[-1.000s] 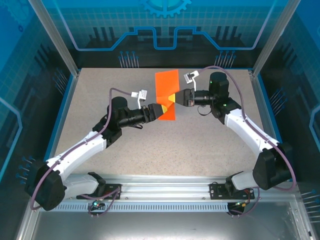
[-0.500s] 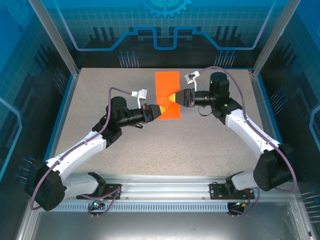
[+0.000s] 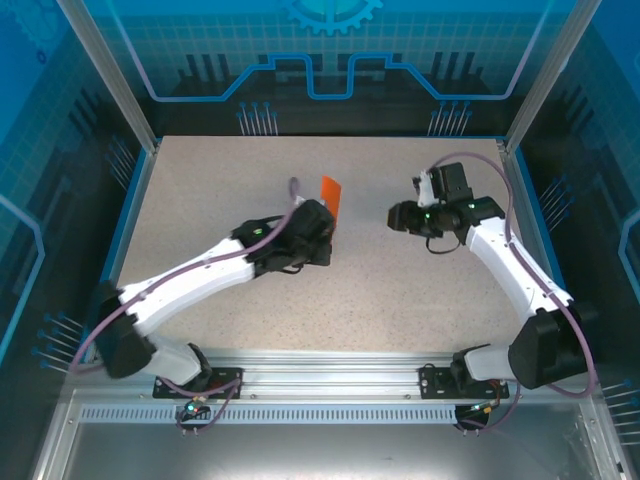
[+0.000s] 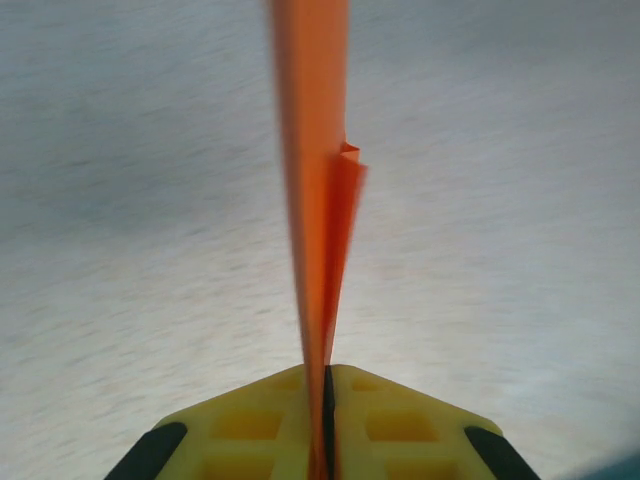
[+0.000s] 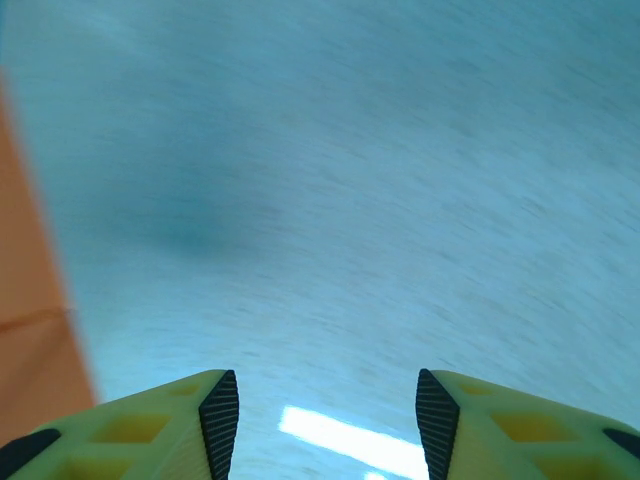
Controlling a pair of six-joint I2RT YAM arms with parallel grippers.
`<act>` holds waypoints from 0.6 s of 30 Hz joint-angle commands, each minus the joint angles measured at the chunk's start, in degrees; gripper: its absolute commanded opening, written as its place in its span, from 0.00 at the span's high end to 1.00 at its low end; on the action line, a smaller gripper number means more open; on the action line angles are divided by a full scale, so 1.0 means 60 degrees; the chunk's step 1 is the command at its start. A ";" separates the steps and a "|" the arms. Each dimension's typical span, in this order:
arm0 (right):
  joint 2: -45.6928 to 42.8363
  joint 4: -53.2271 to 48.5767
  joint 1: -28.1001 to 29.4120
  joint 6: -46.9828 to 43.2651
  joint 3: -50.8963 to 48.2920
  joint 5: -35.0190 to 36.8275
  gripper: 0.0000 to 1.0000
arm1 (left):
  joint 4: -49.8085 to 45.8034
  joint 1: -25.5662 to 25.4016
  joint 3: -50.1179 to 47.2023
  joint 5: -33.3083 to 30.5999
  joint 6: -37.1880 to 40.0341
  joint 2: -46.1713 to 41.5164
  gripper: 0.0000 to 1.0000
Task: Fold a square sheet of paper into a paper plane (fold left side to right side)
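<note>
Top view, left fingers (image 3: 322, 218): clamped on the paper (image 3: 331, 190); swung inward and rolled over since a second ago, when spread beside the sheet's left side.
Top view, paper: off the tabletop (image 3: 200, 190), sticking out beyond the left fingertips as a narrow orange strip; a second ago raised off the tabletop between both pairs of fingers.
Top view, right fingers (image 3: 396, 215): released and drawn back to the right, now well apart from the paper; a second ago pinching its right edge.
Left wrist view, left fingers (image 4: 327, 390): pressed together, pinching the near edge of the paper (image 4: 312, 150).
Left wrist view, paper: edge-on and upright, running straight ahead from the fingertips; one layer or flap peeling slightly to the right partway along; blurred tabletop (image 4: 120, 200) behind.
Right wrist view, right fingers (image 5: 327, 405): spread, nothing between them, bare tabletop (image 5: 400, 200) ahead.
Right wrist view, paper (image 5: 25, 300): an orange band at the far left, outside the left finger, apparently clear of it.
Meaning for the task: hand-over from right to left apparently done; sheet carried by one pair of fingers alone, layers kept shut by the pinch; probably being turned or repositioned for the left-to-right fold; no finished plane yet, as far as can be told.
Risk: loose flap springing open; thin paper sagging or slipping in a single pinch.
</note>
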 commanded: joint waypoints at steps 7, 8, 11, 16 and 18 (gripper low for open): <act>-0.0604 -0.0184 -0.0911 0.0462 -0.1506 0.1813 0.47 | -0.6716 -0.1105 0.3292 -0.4015 -0.1931 0.4702 0.87; -0.0624 -0.0143 -0.0959 0.0480 -0.1587 0.1832 0.47 | -0.6878 -0.1160 0.3607 -0.4005 -0.1988 0.5080 0.87; -0.0641 -0.0013 -0.1064 0.0542 -0.1795 0.1836 0.47 | -0.7033 -0.1206 0.4322 -0.3645 -0.1879 0.6169 0.84; -0.0594 0.0181 -0.1184 0.0616 -0.2077 0.1668 0.47 | -0.7093 -0.1207 0.5620 -0.2787 -0.1493 0.7883 0.81; -0.0579 0.0231 -0.1208 0.0608 -0.2137 0.1629 0.47 | -0.7043 -0.1216 0.6111 -0.2512 -0.1282 0.8338 0.80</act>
